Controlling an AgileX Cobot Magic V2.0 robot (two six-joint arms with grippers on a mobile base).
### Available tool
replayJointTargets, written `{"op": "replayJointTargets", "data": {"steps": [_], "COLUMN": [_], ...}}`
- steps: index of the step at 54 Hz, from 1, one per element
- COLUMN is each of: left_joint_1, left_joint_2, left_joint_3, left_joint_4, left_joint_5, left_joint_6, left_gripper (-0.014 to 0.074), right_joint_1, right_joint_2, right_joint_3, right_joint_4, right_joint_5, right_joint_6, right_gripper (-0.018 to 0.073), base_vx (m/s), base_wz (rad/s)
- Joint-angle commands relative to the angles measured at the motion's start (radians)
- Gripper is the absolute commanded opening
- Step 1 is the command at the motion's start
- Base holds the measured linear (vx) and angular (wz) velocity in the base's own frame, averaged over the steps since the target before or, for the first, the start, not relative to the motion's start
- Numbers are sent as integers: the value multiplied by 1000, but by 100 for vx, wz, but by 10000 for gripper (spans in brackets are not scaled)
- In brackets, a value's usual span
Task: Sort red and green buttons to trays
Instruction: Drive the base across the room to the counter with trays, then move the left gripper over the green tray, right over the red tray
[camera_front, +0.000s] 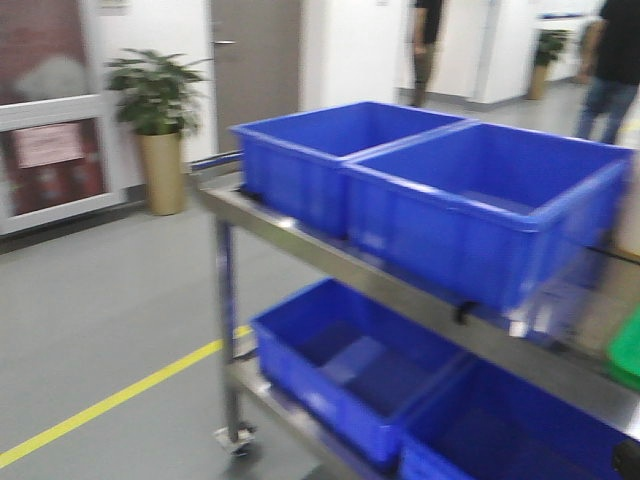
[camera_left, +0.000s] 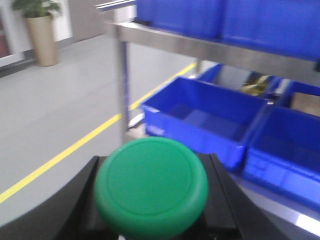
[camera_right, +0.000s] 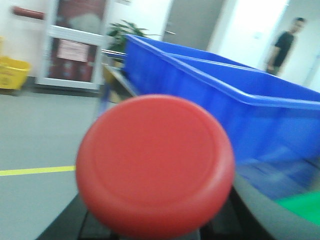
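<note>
In the left wrist view the green button (camera_left: 150, 182) fills the foreground, its domed cap facing the camera. My left gripper (camera_left: 153, 165) is shut on it, with black fingers (camera_left: 75, 205) on either side. In the right wrist view the red button (camera_right: 155, 165) sits the same way in my right gripper (camera_right: 155, 212), which is shut on it; its dark fingers (camera_right: 65, 225) show below the cap. A corner of the green tray (camera_right: 300, 207) shows at lower right, and at the right edge of the front view (camera_front: 628, 350). The red tray is out of view. Neither gripper shows in the front view.
A steel two-shelf cart (camera_front: 300, 235) on castors holds two deep blue crates (camera_front: 480, 200) on top and two more (camera_front: 360, 360) below. A yellow floor line (camera_front: 110, 400) runs past it. A potted plant (camera_front: 160, 130) stands by the wall. People stand far back (camera_front: 610, 60).
</note>
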Motion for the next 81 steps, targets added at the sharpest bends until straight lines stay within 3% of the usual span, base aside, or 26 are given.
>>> {"op": "replayJointTargets", "data": {"steps": [1, 56, 81], "left_joint_1": [-3, -3, -3], "left_joint_2": [8, 8, 8], "left_joint_3": [-26, -26, -26], "left_joint_4": [3, 3, 3], "left_joint_5": [-89, -89, -89], "left_joint_6": [-5, -5, -5], "left_gripper": [4, 4, 4], "right_joint_1": [-3, -3, -3], "right_joint_2": [6, 6, 6], "right_joint_3": [-32, -32, -32], "right_joint_4": [24, 24, 24], "right_joint_5": [-23, -23, -23], "right_joint_6": [1, 1, 1], "right_gripper": [-9, -9, -9], "base_vx": [25, 17, 17], "base_wz": [-95, -65, -26]}}
